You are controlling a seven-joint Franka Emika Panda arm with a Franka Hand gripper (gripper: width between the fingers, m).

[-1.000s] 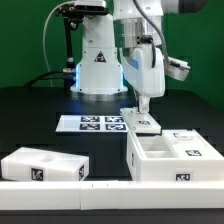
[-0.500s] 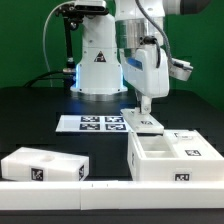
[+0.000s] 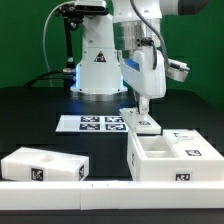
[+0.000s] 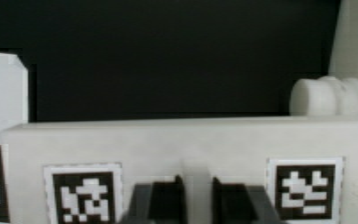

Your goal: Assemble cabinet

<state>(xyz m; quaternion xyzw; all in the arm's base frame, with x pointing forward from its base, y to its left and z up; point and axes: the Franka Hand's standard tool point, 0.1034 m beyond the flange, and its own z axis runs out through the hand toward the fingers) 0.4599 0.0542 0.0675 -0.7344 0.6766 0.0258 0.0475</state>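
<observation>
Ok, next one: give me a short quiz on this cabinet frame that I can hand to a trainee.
1. True or false: the tool hangs over the small tagged panel, next to the marker board.
2. Which lies furthest to the exterior view's left? A) the marker board B) the white tagged block C) the small tagged panel
3. Fill in: the light on the robot base glows ____.
Key: 1 true; 2 B; 3 blue.
</observation>
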